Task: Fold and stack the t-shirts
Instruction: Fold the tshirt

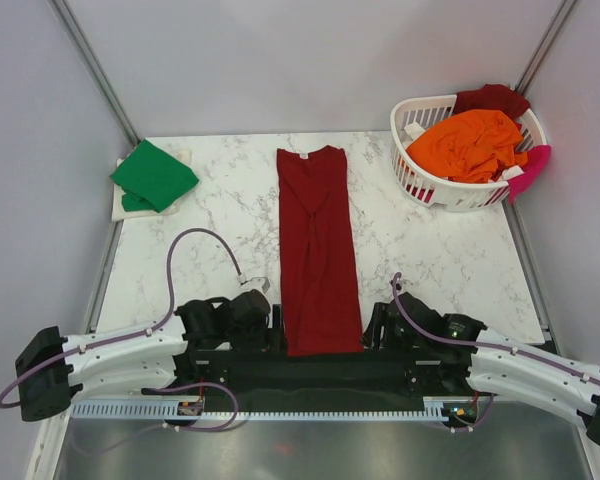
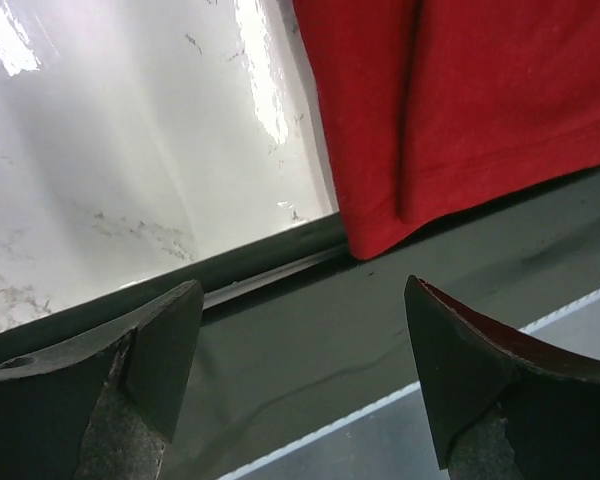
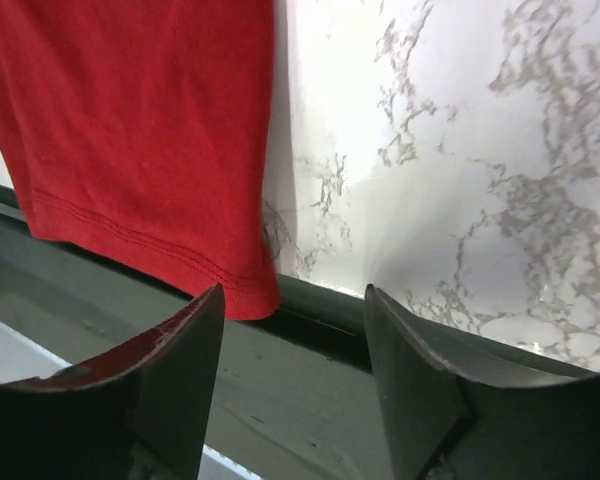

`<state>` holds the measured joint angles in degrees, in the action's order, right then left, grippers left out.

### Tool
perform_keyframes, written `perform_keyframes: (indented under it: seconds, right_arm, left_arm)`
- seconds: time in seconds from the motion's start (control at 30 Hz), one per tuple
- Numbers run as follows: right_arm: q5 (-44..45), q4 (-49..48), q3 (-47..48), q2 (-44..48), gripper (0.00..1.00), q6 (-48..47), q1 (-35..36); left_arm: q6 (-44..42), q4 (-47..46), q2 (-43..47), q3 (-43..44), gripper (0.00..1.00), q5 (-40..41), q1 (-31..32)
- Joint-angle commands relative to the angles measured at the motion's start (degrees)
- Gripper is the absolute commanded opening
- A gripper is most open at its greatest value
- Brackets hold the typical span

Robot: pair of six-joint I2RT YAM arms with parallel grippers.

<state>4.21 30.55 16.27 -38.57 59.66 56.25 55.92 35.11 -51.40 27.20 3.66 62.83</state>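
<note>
A large dark red t-shirt (image 1: 317, 250) lies folded into a long strip down the table's middle, its hem over the near edge. My left gripper (image 1: 265, 325) is open and empty just left of the hem's corner (image 2: 375, 235). My right gripper (image 1: 373, 328) is open and empty just right of the hem's other corner (image 3: 250, 290). A folded bright green t-shirt (image 1: 154, 176) lies at the far left. Orange (image 1: 470, 145), dark red (image 1: 492, 98) and pink (image 1: 536, 165) t-shirts sit in the basket.
The white slotted laundry basket (image 1: 430, 185) stands at the far right corner. Grey walls close in the marble table (image 1: 430, 260) on three sides. A dark rail (image 1: 320, 372) runs along the near edge between the arm bases.
</note>
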Motion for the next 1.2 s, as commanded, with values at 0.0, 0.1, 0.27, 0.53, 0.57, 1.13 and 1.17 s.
perform_keyframes:
  seconds: [0.0,0.1,0.27,0.53,0.57,1.13,1.17]
  right_arm:
    - [-3.41,-3.3,-0.63,-0.98,0.65,0.28,0.26]
    - [-3.24,-3.56,-0.19,-1.95,0.65,-0.33,0.26]
    - [-3.77,-7.34,-1.33,-4.93,0.65,-1.56,0.26]
    - [-5.69,-14.19,-2.56,-10.3,0.6,-1.91,0.18]
    - [-5.79,-14.37,-2.74,-10.74,0.59,-1.83,0.26]
    - [-4.56,-11.48,-3.97,-7.93,0.0,-1.21,0.18]
    - [-4.56,-11.04,-4.05,-6.8,0.0,-0.95,0.26]
  left_arm:
    - [7.27,-8.39,-1.07,-0.74,0.9,3.98,0.89]
    - [7.45,-11.29,-4.32,-1.1,0.89,3.9,1.16]
    - [9.9,-16.91,-9.24,-1.71,0.84,3.55,1.86]
    - [11.31,-20.17,-13.29,-2.06,0.7,3.9,2.82]
    - [11.4,-20.43,-13.46,-2.06,0.67,3.81,2.91]
    - [14.12,-22.28,-9.35,-4.96,0.02,5.57,5.11]
    - [14.39,-21.85,-8.47,-5.92,0.02,5.57,5.11]
